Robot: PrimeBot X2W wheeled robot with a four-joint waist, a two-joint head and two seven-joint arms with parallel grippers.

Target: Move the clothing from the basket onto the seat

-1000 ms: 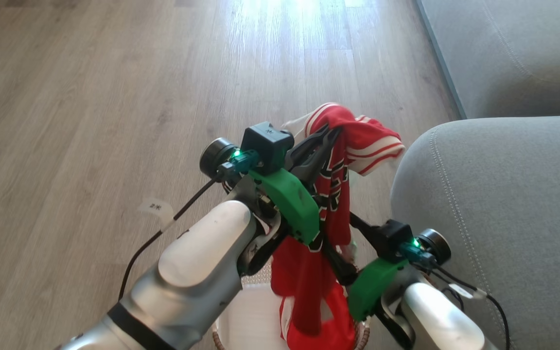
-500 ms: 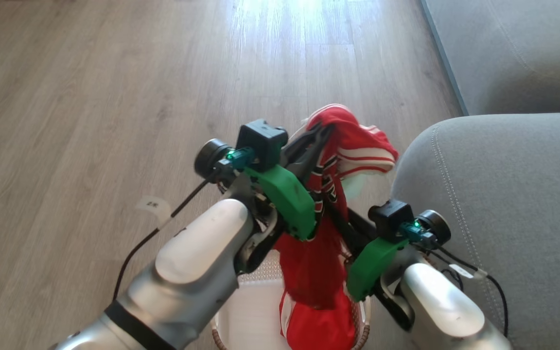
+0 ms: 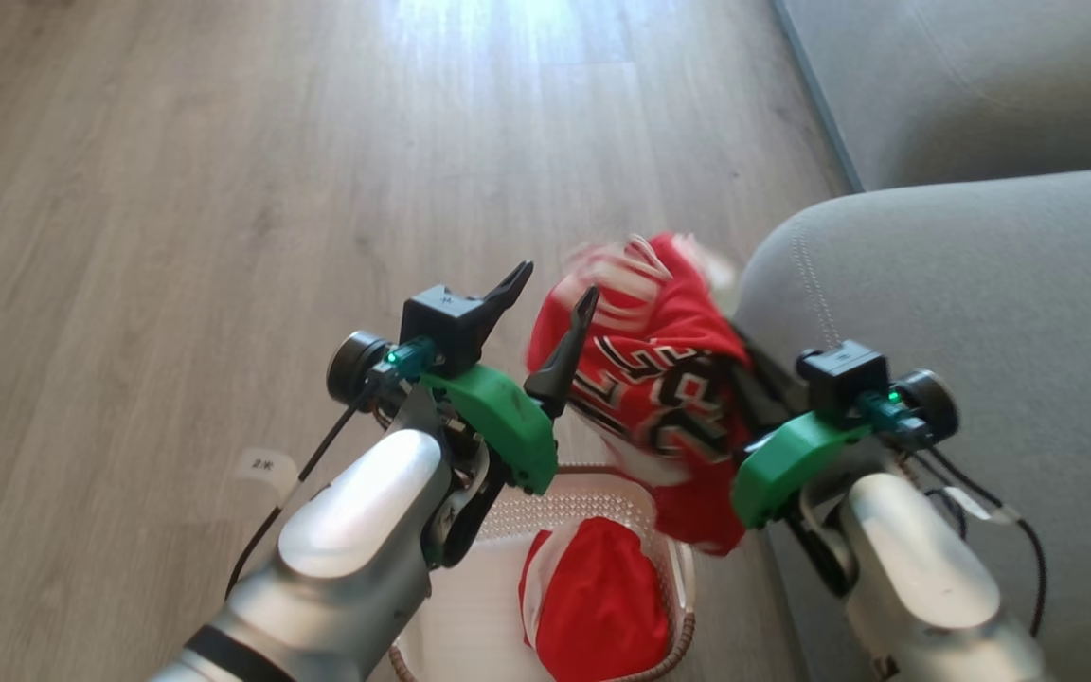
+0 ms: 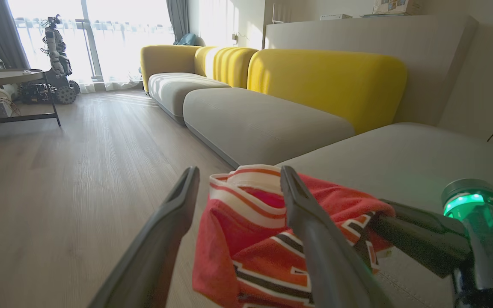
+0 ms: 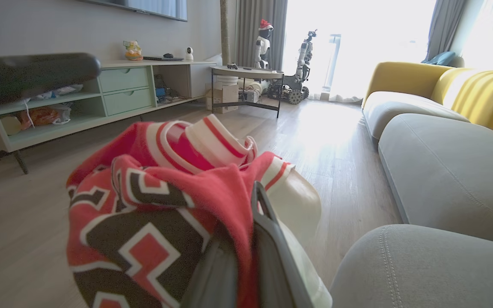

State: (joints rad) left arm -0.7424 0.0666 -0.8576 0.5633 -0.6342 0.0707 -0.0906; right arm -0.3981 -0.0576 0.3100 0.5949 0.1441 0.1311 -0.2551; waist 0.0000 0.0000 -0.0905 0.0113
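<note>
Seen from the robot's head, a red jersey point(image 3: 669, 379) with black-and-white lettering and striped trim hangs bunched in mid-air at the centre of the frame. It is above a small cream basket point(image 3: 545, 507) at the bottom centre. The right gripper point(image 3: 740, 355) comes in from the lower right with its fingers point(image 5: 272, 256) pressed together on a fold of the jersey, so this arm alone bears the garment's weight. The cloth drapes down and over the fingers, hiding their tips. The left gripper point(image 3: 555, 284), at centre left, has its fingers point(image 4: 161, 231) wide apart and grips nothing. One finger lies just against the jersey's edge, and the striped trim shows in the gap beyond. The jersey seems to be held high so that its hem clears the basket's brown rim. It hangs just beside the rounded edge of the grey seat point(image 3: 981, 284), which takes up the right side of the frame, probably ready to be carried across onto it. A red garment with a white part lies crumpled in the basket at the bottom of the frame, not yet picked up. The basket stands on the wooden floor point(image 3: 176, 189), close against the seat's front.
</note>
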